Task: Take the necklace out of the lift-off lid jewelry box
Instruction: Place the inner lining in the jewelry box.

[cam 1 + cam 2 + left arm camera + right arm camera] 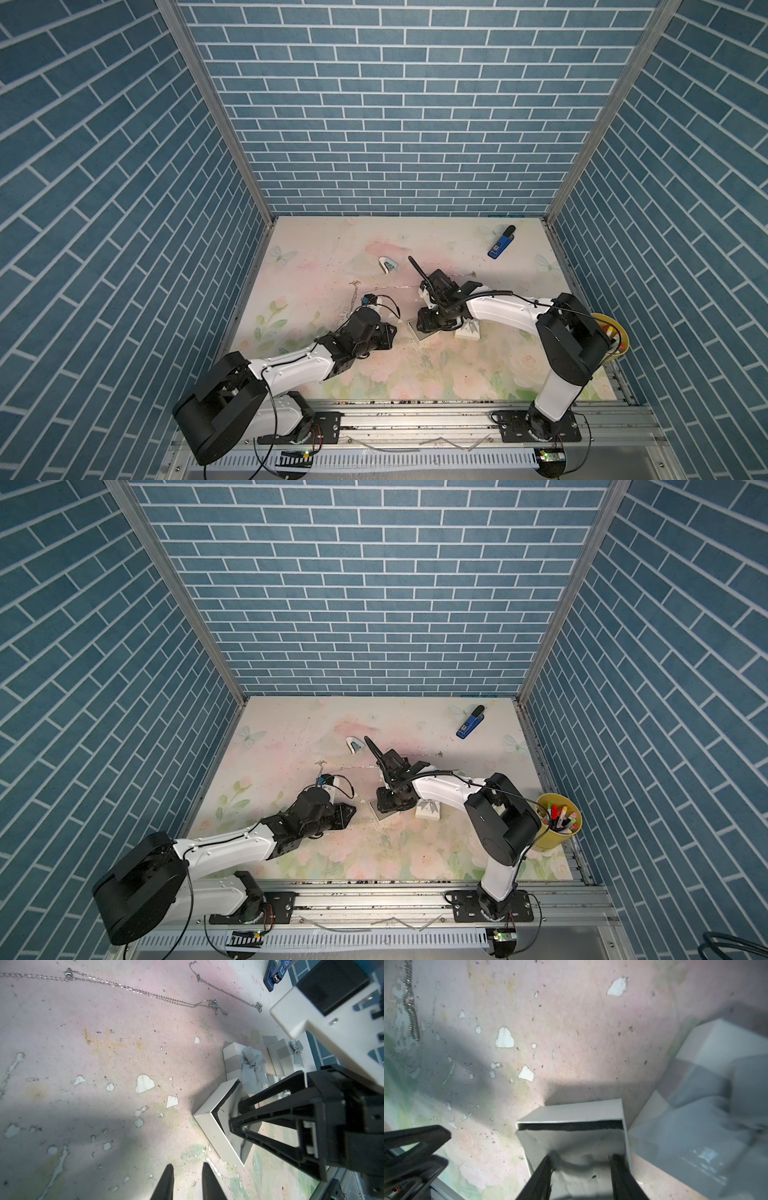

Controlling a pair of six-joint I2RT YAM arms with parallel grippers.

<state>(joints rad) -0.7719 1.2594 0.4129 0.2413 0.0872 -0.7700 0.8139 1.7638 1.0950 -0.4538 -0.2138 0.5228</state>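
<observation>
While the right arm (498,307) bent low at mid-counter, both top views placed its wrist directly above the open jewelry box (415,336), with the fingers hidden beneath it. The left claw (388,332) lay near the box, not touching it. A necklace (395,287) was stretched flat on the counter (332,249) beyond the box and outside it, with a second chain (461,274) farther back. A blue stapler (500,243) sat near the rear wall. A yellow cup of markers (557,820) stood at the right edge.

Left wrist view: the left claw's fingers (170,1180) stood narrowly apart over bare counter, holding nothing. The right claw (235,1115) reached down inside the box's white walls. A lid with a grey bow (251,1061) lay just behind the box, and a second bow-topped box (291,1055) sat beside it. The necklace (135,991) and the second chain (226,993) lay well clear of the box.

Right wrist view: the right claw's fingers (542,1176) stood moderately apart over the pale lining inside the box. I could not make out whether anything lay between them. The lid appeared blurred alongside.
</observation>
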